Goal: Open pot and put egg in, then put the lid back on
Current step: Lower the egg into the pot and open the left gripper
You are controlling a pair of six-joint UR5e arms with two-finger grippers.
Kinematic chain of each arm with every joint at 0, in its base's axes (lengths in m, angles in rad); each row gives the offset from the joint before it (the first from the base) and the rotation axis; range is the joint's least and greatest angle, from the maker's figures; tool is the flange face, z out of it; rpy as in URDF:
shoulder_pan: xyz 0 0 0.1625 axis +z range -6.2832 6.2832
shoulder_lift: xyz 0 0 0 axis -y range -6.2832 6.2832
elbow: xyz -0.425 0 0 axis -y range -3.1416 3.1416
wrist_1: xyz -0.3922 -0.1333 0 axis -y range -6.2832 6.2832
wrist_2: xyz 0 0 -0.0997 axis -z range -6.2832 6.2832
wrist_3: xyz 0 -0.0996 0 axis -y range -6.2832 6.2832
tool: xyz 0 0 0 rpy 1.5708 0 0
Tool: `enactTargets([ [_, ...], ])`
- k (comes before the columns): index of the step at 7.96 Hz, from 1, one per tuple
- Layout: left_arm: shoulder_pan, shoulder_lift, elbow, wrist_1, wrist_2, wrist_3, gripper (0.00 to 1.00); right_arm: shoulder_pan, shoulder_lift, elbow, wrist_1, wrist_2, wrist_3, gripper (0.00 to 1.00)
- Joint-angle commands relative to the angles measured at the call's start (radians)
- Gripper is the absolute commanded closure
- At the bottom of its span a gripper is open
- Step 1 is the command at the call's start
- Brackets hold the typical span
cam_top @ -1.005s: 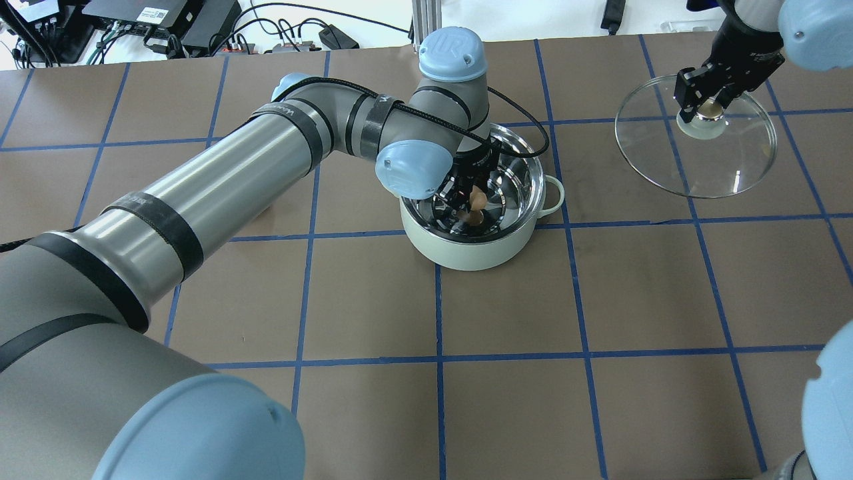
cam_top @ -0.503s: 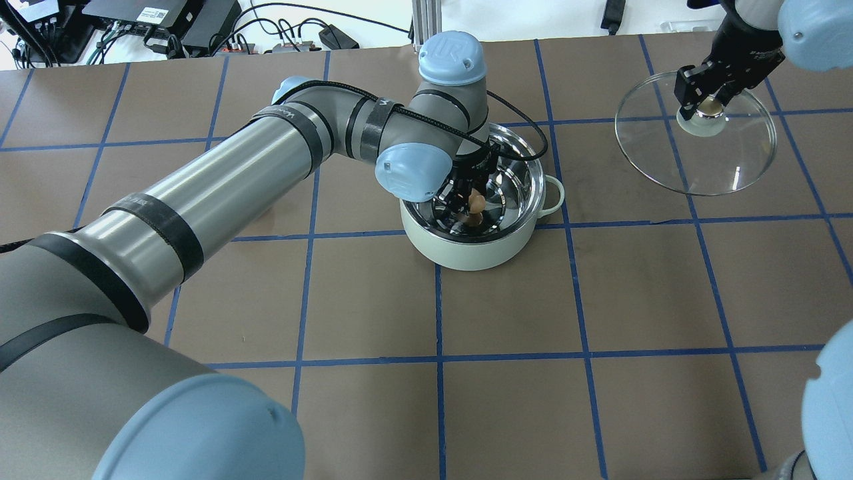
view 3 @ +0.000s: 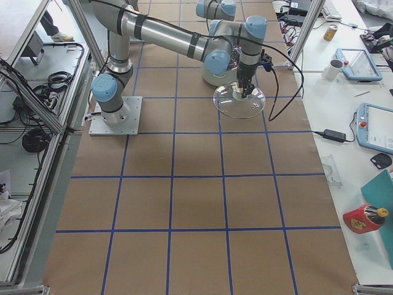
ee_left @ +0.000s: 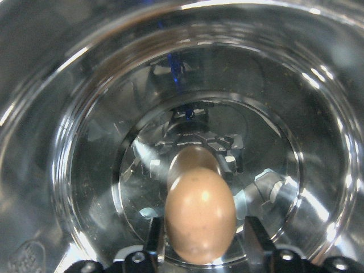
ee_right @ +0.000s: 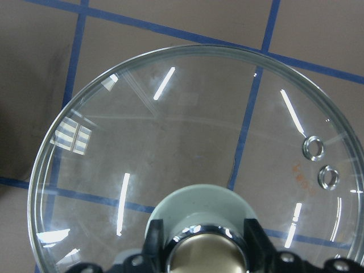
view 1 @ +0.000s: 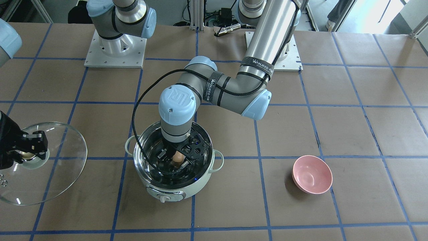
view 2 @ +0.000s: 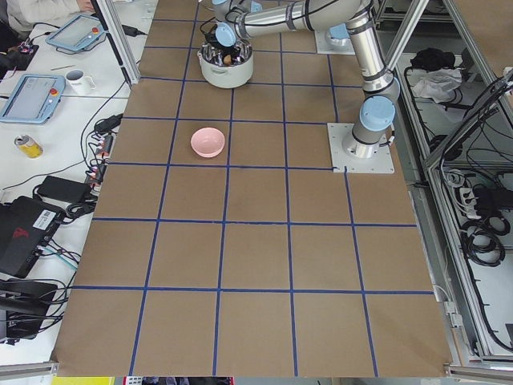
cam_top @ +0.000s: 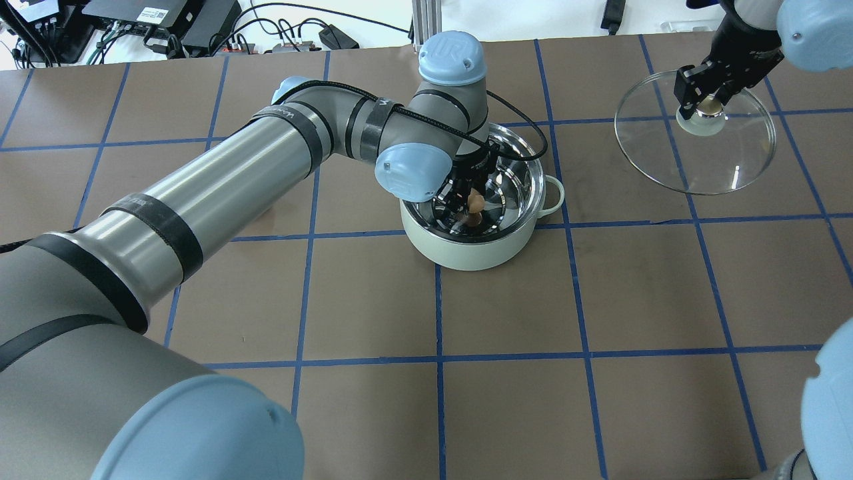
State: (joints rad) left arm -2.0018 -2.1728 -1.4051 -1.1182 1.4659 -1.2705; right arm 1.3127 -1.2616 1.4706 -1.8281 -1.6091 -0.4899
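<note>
The mint-green pot point(cam_top: 466, 252) stands open at mid-table, also in the front view point(view 1: 198, 183). My left gripper point(cam_top: 468, 200) reaches down inside it, starting to let go of the light brown egg point(cam_top: 476, 203), which hangs just above the steel bottom. In the left wrist view the egg point(ee_left: 200, 213) sits between both fingertips point(ee_left: 153, 245). My right gripper point(cam_top: 705, 101) is shut on the beige knob point(ee_right: 207, 253) of the clear glass lid point(cam_top: 730, 157). It holds the lid off to the pot's right, tilted above the table, as the front view point(view 1: 63, 167) shows.
A pink bowl point(view 1: 312, 174) stands on the table on my left side, also in the exterior left view point(view 2: 208, 141). The left arm's black cable point(view 1: 137, 110) loops over the pot's rim. The arm bases point(view 1: 115, 50) are bolted at the table's near edge.
The left gripper has started to let go of the egg in the pot. The right gripper has held the lid almost still.
</note>
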Motion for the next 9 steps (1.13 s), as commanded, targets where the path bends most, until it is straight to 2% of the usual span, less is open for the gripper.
enactTargets([
  [1, 0.000, 0.011, 0.000, -0.003, 0.001, -0.001, 0.27, 0.000, 0.004, 0.000, -0.010, -0.002, -0.003, 1.00],
  [7, 0.002, 0.119, 0.008, -0.034, 0.002, 0.008, 0.17, 0.005, -0.022, -0.018, 0.000, 0.002, 0.020, 1.00],
  [9, 0.024, 0.198, 0.012, -0.127, 0.005, 0.089, 0.17, 0.023, -0.064, -0.022, 0.047, 0.002, 0.059, 1.00],
])
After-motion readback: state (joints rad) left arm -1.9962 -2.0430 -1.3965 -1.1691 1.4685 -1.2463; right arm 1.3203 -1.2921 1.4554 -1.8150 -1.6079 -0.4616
